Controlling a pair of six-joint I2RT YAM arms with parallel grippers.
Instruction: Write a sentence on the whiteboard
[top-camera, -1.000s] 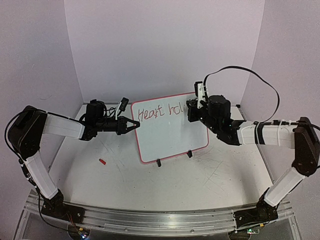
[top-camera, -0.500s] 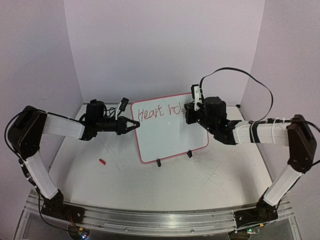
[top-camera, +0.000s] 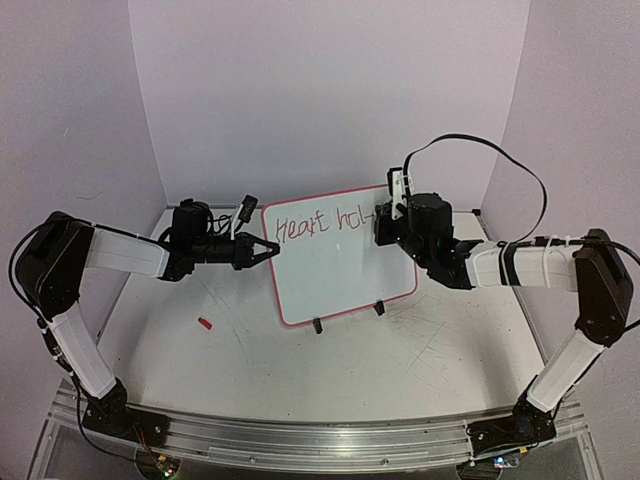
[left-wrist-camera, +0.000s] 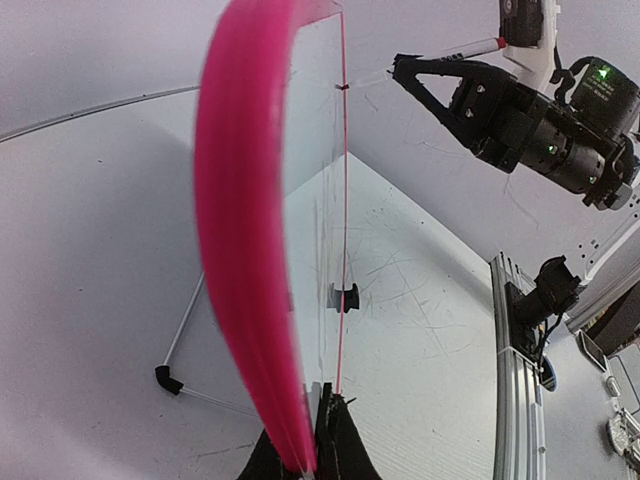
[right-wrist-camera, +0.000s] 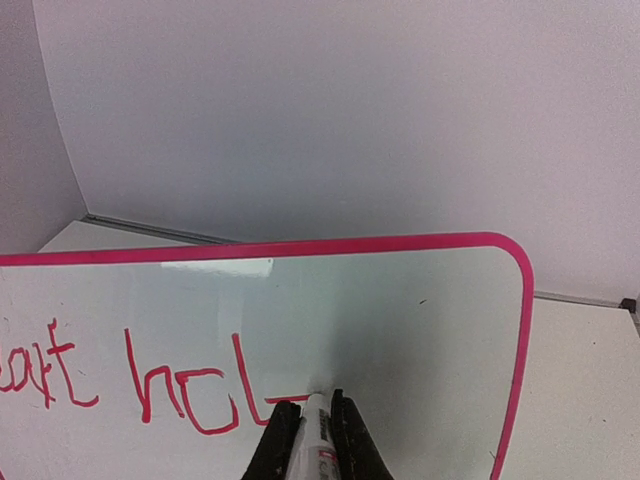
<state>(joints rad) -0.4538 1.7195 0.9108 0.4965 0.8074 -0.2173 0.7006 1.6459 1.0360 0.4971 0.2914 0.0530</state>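
The whiteboard (top-camera: 340, 270) stands tilted on the table, pink-rimmed, with red writing "Heart hol" along its top. My left gripper (top-camera: 268, 250) is shut on its left edge; in the left wrist view the pink rim (left-wrist-camera: 245, 250) runs up from between the left gripper (left-wrist-camera: 318, 420) jaws. My right gripper (top-camera: 382, 222) is shut on a white marker (right-wrist-camera: 316, 425). The marker's tip touches the whiteboard (right-wrist-camera: 420, 310) at the end of a short horizontal red stroke after the "l". In the right wrist view the right gripper (right-wrist-camera: 316, 412) sits just below that stroke.
A small red cap (top-camera: 205, 322) lies on the table left of the board. Two black clip feet (top-camera: 317, 325) hold the board's lower edge. White enclosure walls stand behind and at both sides. A metal rail (top-camera: 320, 440) runs along the near edge.
The right arm's wrist has shifted slightly at the board's upper right, and a short horizontal stroke now follows "hol". The left arm and the board have not moved.
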